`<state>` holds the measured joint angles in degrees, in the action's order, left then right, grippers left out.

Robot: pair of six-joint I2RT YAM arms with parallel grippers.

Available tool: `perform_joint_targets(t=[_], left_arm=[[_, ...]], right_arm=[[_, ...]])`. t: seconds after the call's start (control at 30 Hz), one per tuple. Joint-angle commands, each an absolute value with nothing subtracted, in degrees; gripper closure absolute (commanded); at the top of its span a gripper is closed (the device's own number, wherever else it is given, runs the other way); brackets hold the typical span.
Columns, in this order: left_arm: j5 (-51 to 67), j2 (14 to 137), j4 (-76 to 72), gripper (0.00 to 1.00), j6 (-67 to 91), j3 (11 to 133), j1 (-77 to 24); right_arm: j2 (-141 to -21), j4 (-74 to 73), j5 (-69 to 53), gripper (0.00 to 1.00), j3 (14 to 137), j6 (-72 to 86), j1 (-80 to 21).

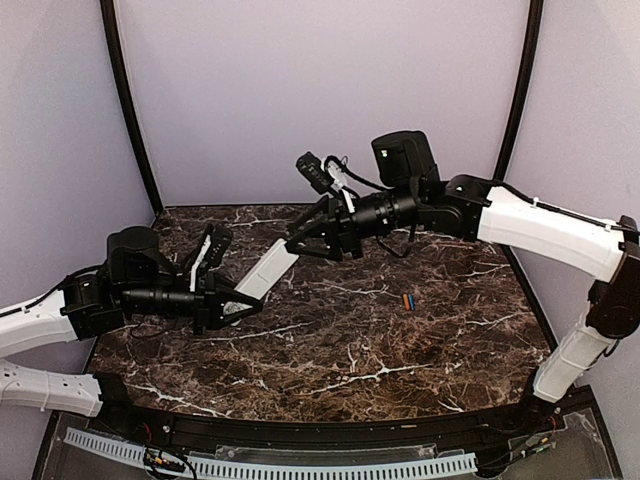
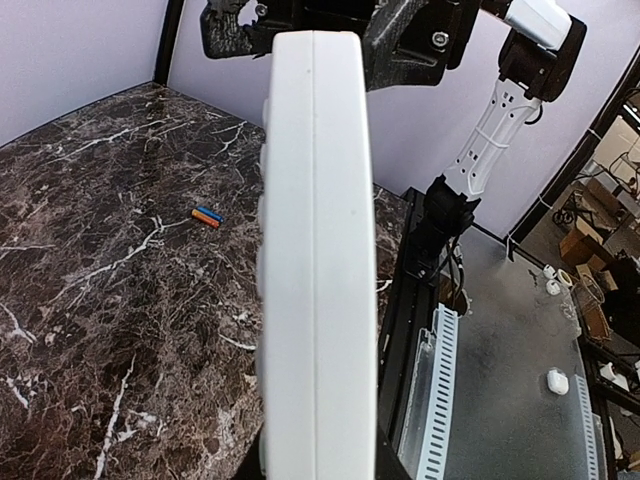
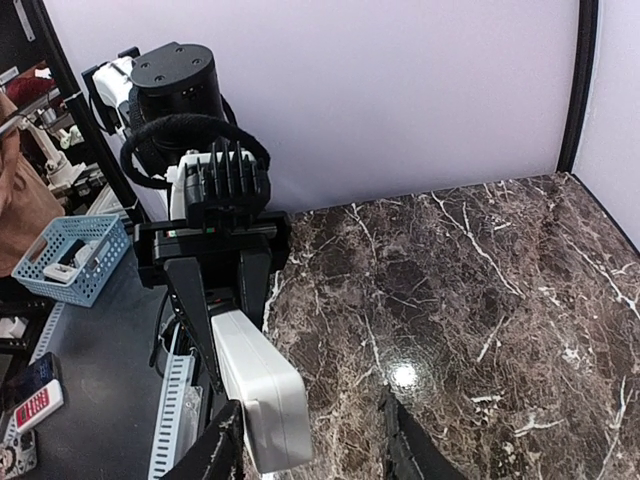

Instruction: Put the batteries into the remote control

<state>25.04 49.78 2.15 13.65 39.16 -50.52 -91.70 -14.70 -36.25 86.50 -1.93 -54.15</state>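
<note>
My left gripper (image 1: pixel 236 303) is shut on the lower end of the remote control (image 1: pixel 268 272), a slim white bar held slanting up off the marble table (image 1: pixel 340 350). In the left wrist view the remote control (image 2: pixel 315 250) fills the middle, edge-on, and hides my fingers. My right gripper (image 1: pixel 297 240) is at the bar's upper end. Its jaws stand open: the remote control (image 3: pixel 255 385) lies beside one finger (image 3: pixel 215 450), and a wide gap separates it from the other. The batteries (image 1: pixel 407 298), orange-red and blue, lie side by side on the table to the right, also seen as batteries (image 2: pixel 207 216) in the left wrist view.
Purple walls with black corner posts (image 1: pixel 130 110) close the back and sides. A white slotted cable duct (image 1: pixel 300 465) runs along the near edge. Off the table, a blue basket (image 3: pixel 70 255) and clutter sit beyond the left arm (image 3: pixel 200 200).
</note>
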Motion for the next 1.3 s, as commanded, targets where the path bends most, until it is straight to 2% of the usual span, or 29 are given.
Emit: perform_joint_targets(t=[0.0, 0.17, 0.33, 0.47, 0.57, 0.7, 0.87, 1.07, 1.27], left_arm=[[24.90, 48.51, 4.11, 1.00, 14.96, 39.86, -50.95], [23.50, 48.45, 6.11, 1.00, 17.97, 40.55, -50.92], [21.59, 48.32, 11.38, 1.00, 18.58, 42.03, -50.93], [12.78, 48.47, 18.46, 1.00, 10.98, 45.25, -50.97], [4.88, 50.52, 18.76, 1.00, 4.14, 45.55, -50.98], [-1.49, 57.87, 17.53, 1.00, -3.98, 46.59, -50.94], [-13.96, 67.63, 15.37, 1.00, -14.08, 47.94, -50.97], [-22.29, 78.90, 14.73, 1.00, -24.35, 49.02, -51.14], [-31.16, 84.63, 3.32, 1.00, -35.25, 45.47, -53.02]], right_arm=[[-91.25, -18.84, -37.18, 0.54, 88.84, -3.59, -53.54], [-89.24, -20.64, -38.60, 0.48, 87.87, -1.57, -52.63], [-89.20, -21.05, -40.71, 0.48, 86.04, 2.37, -51.77], [-89.10, -20.82, -36.74, 0.49, 83.06, 1.59, -51.76], [-89.17, -16.88, -34.11, 0.45, 80.08, 1.49, -51.70], [-91.01, -16.24, -30.08, 0.44, 78.25, 2.03, -50.99], [-90.00, -11.34, -27.77, 0.43, 70.91, 5.04, -49.32], [-89.54, -5.93, -26.32, 0.43, 62.92, 6.77, -48.06], [-91.12, -0.84, -25.91, 0.45, 58.40, 8.26, -47.29]])
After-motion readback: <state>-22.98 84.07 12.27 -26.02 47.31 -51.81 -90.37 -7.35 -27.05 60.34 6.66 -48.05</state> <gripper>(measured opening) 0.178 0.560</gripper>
